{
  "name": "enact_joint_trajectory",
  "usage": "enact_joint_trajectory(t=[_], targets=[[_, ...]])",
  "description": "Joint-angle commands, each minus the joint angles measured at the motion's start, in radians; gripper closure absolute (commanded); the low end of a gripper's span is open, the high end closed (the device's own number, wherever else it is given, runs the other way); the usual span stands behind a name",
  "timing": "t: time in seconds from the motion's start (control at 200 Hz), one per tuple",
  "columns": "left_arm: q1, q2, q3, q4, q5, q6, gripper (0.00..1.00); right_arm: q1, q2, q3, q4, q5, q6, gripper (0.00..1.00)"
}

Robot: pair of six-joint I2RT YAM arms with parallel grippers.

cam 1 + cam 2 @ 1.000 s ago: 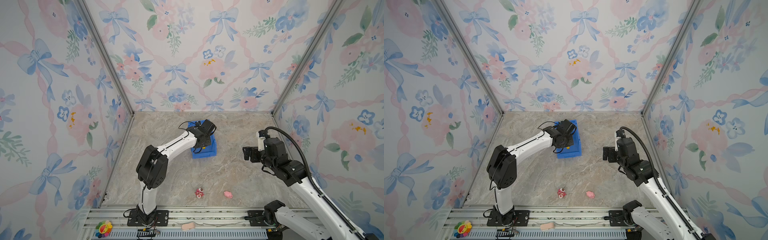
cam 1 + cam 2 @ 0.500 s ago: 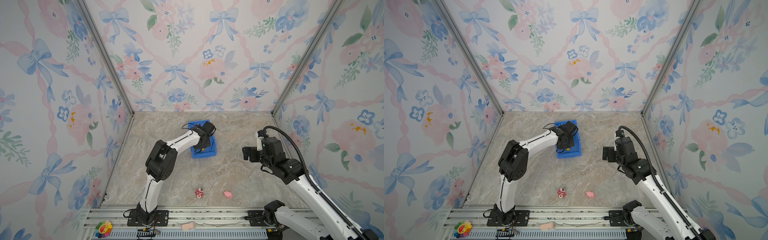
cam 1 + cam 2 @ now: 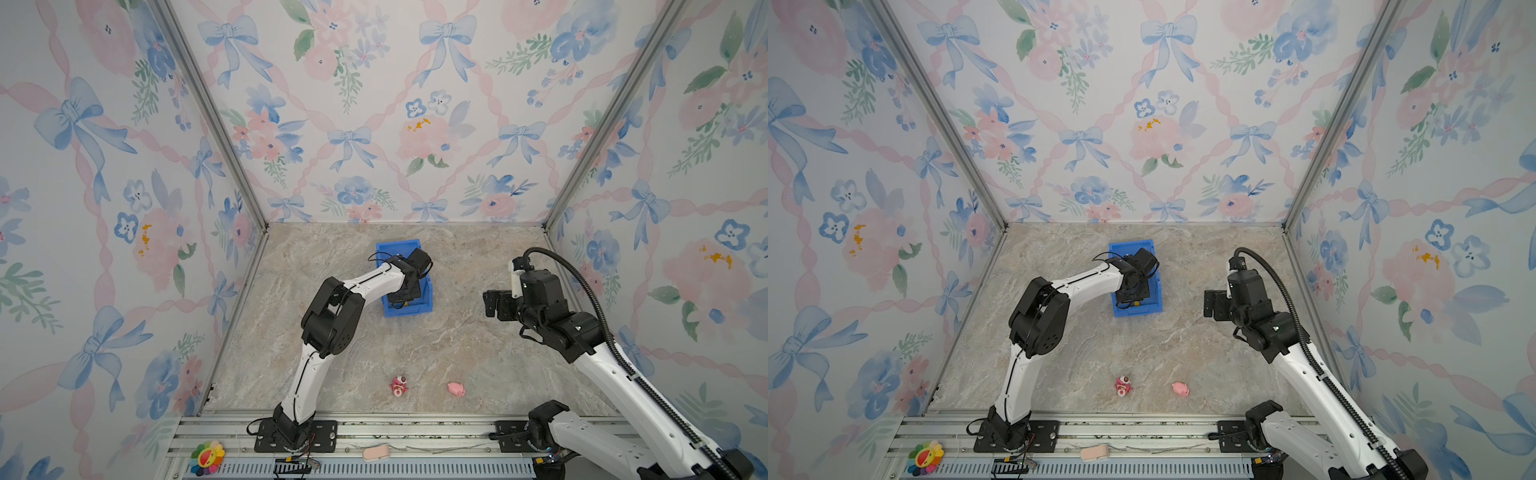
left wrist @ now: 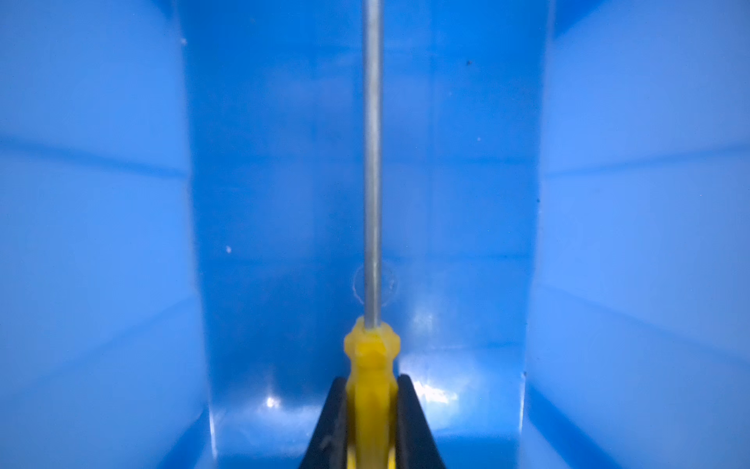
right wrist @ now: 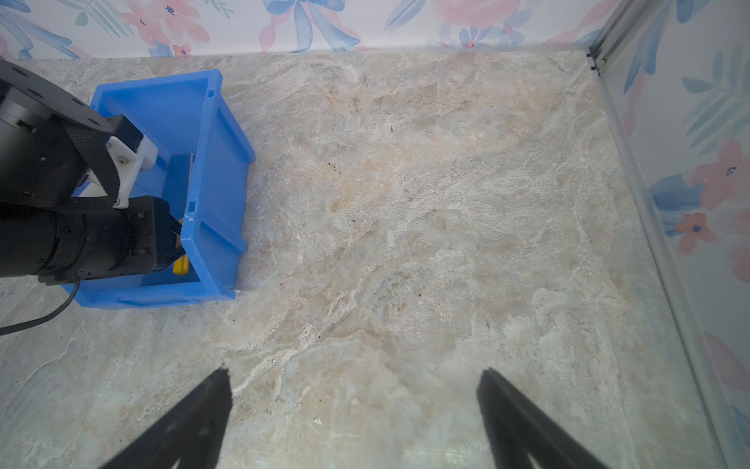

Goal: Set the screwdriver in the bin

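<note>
The left gripper (image 4: 371,383) is down inside the bin (image 4: 101,243), its two black fingers clenched on the yellow handle of the screwdriver (image 4: 372,227). The thin grey shaft points straight along the bin's length, midway between the two long walls and low over the blue floor. Whether it touches the floor cannot be told. Holding it lengthwise looks deliberate, since the tool then clears both side walls.

In both top views the left arm's wrist covers much of the bin, which stands on the marble table (image 3: 457,332) towards the back wall. The right gripper (image 5: 355,373) hangs over bare table with its fingers spread wide and empty. It is well apart from the bin, so the left arm appears to have room to lift straight out. Two small pink toys (image 3: 400,385) lie near the table's front edge, well apart from the bin.
</note>
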Motion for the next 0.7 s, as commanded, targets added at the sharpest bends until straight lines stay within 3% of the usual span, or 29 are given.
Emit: enact_joint_trajectory(t=[0.0, 0.215, 0.375, 0.695], targets=[[-0.009, -0.003, 0.026, -0.013, -0.017, 0.000, 0.73, -0.020, -0.034, 0.010, -0.007, 0.009, -0.008, 0.03], [-0.024, -0.049, 0.023, -0.015, -0.031, -0.003, 0.53, -0.092, -0.082, 0.012, -0.013, -0.016, -0.034, 0.03], [-0.040, -0.126, -0.001, -0.018, -0.048, -0.007, 0.52, -0.147, -0.115, 0.003, -0.012, -0.061, -0.059, 0.03], [-0.092, -0.371, -0.169, -0.018, -0.097, 0.001, 0.43, -0.149, -0.157, -0.070, 0.002, -0.114, -0.021, 0.03]])
